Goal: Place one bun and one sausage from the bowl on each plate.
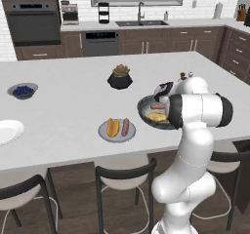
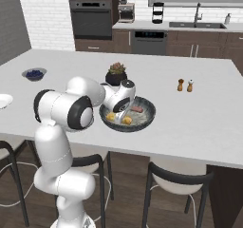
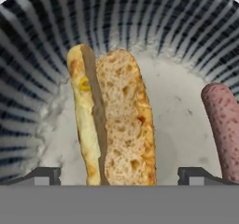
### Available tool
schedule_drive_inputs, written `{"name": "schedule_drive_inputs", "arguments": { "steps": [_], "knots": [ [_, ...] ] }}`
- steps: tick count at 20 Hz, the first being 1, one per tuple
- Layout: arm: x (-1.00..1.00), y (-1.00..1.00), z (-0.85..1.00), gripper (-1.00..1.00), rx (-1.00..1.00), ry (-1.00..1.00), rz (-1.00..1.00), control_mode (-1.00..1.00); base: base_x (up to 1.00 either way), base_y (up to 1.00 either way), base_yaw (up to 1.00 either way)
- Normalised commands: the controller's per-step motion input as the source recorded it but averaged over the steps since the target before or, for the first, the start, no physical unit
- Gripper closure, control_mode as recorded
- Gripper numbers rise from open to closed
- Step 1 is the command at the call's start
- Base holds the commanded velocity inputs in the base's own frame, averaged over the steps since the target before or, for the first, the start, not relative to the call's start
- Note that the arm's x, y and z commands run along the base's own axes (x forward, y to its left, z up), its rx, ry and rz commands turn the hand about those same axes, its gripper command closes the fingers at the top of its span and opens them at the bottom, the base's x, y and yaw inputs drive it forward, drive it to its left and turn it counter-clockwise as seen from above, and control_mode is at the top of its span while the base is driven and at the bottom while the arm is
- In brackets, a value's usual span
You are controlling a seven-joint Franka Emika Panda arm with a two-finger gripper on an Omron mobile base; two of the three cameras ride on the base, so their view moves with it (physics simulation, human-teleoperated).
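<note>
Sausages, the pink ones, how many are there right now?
2: one pink sausage beside a bun on the round grey plate, another pink sausage in the wide dark bowl. The arm may hide others.

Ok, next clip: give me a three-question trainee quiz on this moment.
1. True or false: the grey plate already holds a bun and a sausage.
2. What lies between the open gripper's fingertips in the hand view? A) a sausage B) a bun C) blueberries
3. Fill in: in the bowl, a ____ lies beside the bun.

Key: 1 true; 2 B; 3 sausage.
</note>
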Motion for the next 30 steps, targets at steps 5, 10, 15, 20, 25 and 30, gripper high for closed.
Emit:
{"name": "schedule_drive_inputs", "arguments": {
  "steps": [5,10,15,20,25,30],
  "knots": [
    [0.35,0.00,-0.02,-1.00,0.00,-0.04,0.00,-1.00,0.00,0.00,0.00],
    [0.07,0.00,-0.24,-1.00,0.00,-0.02,0.00,-1.00,0.00,0.00,0.00],
    [0.00,0.00,-0.31,-1.00,-0.01,0.00,0.00,-1.00,0.00,0.00,0.00],
    [0.00,0.08,-0.18,-1.00,-0.01,0.00,0.00,-1.00,0.00,0.00,0.00],
    [0.00,0.12,-0.04,-1.00,0.00,0.00,0.00,-1.00,0.00,0.00,0.00],
    [0.00,0.36,0.00,-1.00,0.00,0.00,0.02,-1.00,0.00,0.00,0.00]
  ]
}}
